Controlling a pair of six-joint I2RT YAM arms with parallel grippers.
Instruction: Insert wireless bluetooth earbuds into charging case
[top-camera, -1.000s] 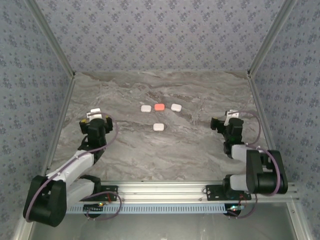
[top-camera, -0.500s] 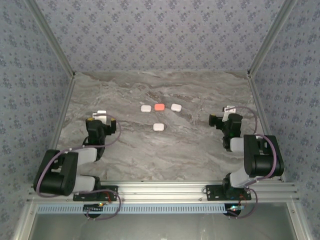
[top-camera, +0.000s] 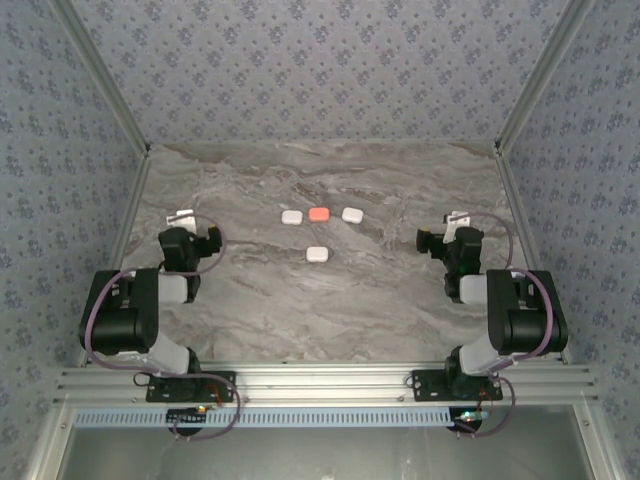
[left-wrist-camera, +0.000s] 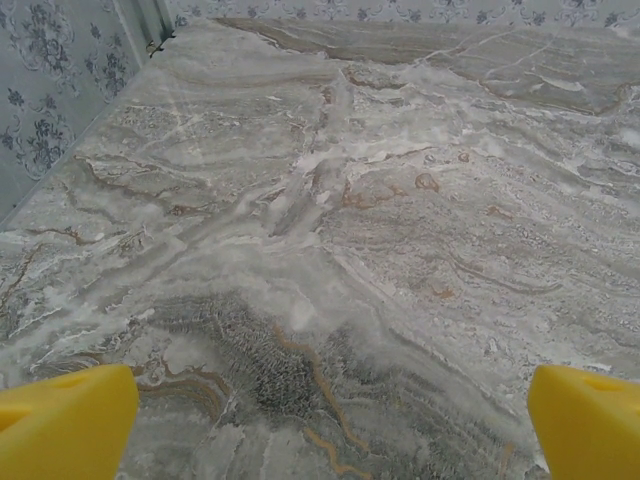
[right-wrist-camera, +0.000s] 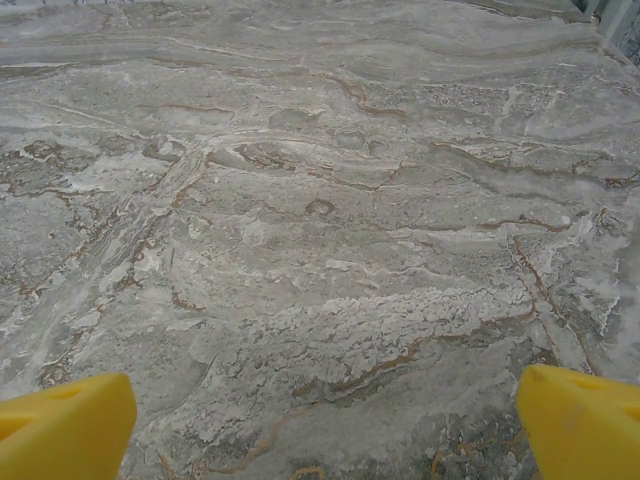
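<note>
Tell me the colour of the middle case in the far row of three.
The middle case is coral-red, seen best in the top external view.

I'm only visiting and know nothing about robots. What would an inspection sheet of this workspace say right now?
Surface: grey veined marble-look tabletop, flat, no spills seen.
Job's things: four small rounded-square plastic cases mid-table, none touching. A row holds the left white case, the coral-red case and the right white case. The nearer white case sits alone. All appear shut from above.
Clutter: nothing seen.
Grippers: left tool and right tool, yellow-tipped, both open and empty over bare tabletop.
Cables: purple cables loop along both arms, away from the cases.
Surroundings: blue floral-patterned walls; aluminium rail at the near edge.
</note>
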